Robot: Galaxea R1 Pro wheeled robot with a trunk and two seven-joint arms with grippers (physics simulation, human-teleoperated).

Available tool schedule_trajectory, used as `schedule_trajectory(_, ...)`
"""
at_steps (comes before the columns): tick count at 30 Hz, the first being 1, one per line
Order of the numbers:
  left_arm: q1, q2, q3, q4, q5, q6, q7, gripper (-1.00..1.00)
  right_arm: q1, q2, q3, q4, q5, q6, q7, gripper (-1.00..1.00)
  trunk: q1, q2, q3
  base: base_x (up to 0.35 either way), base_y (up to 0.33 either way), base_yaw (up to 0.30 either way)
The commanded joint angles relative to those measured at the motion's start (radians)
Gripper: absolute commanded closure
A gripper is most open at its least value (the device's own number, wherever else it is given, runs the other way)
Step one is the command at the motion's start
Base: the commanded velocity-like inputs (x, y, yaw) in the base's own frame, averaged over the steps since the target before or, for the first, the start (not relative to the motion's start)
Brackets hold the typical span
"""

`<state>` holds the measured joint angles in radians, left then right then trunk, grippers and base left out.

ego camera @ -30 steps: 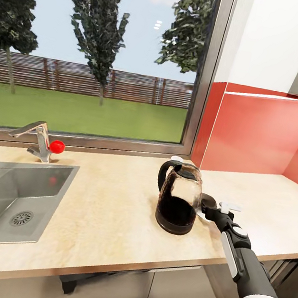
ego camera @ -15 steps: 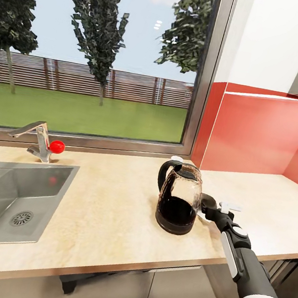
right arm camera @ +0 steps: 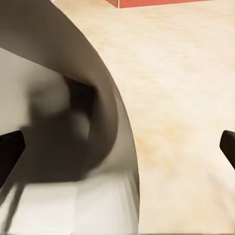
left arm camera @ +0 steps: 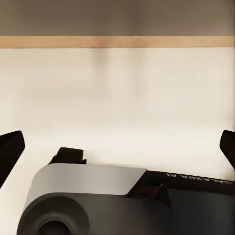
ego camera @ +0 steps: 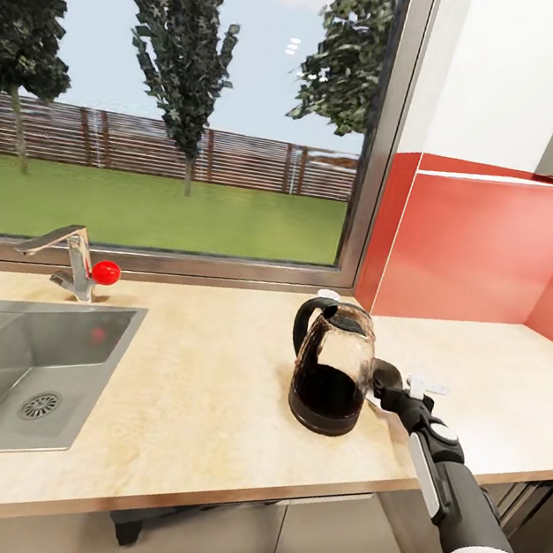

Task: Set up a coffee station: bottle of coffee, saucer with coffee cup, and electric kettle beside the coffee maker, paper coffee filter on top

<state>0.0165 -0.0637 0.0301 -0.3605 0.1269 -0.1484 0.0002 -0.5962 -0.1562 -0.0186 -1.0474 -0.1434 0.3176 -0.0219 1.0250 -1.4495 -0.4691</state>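
The electric kettle (ego camera: 330, 372), clear brownish glass with a black base and looped handle, stands upright on the light wood-grain countertop (ego camera: 203, 399) below the window's right end. My right gripper (ego camera: 376, 384) is at the kettle's right side, open. In the right wrist view a pale, curved dish looms very close and covers much of the space between the wide-apart fingertips (right arm camera: 10, 152) of the right gripper (right arm camera: 117, 147). My left gripper (left arm camera: 117, 147) is open, over a pale surface and part of my own arm (left arm camera: 98, 200).
A steel sink (ego camera: 20, 370) is set into the counter at the left, with a faucet (ego camera: 69, 260) with a red knob behind it. A red backsplash (ego camera: 476, 255) backs the counter right of the window. The counter's front edge (ego camera: 233, 493) runs close below the kettle.
The right wrist has shifted very slightly at the kettle's side. The kettle has not moved.
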Motion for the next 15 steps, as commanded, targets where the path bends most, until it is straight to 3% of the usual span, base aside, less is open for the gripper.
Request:
schedule_trajectory(1, 0.0, -0.002, 0.003, -0.002, 0.005, -0.001, 0.0, -1.0, 0.0, 0.0, 0.0, 0.001, -0.009, -0.001, -0.002, -1.0, 0.0, -0.001, -0.001, 0.0, 0.0, 0.0)
schedule_trajectory(3, 0.0, -0.003, 0.003, -0.002, 0.005, -0.002, 0.0, -1.0, 0.0, 0.0, 0.0, 0.004, -0.009, -0.051, -0.003, -1.0, 0.0, -0.001, -0.001, 0.003, 0.0, 0.0)
schedule_trajectory(15, 0.0, -0.004, 0.004, -0.002, 0.005, -0.001, 0.0, -1.0, -0.001, 0.0, 0.0, 0.007, -0.008, -0.057, -0.003, -1.0, 0.0, -0.001, -0.001, 0.019, 0.0, 0.0)
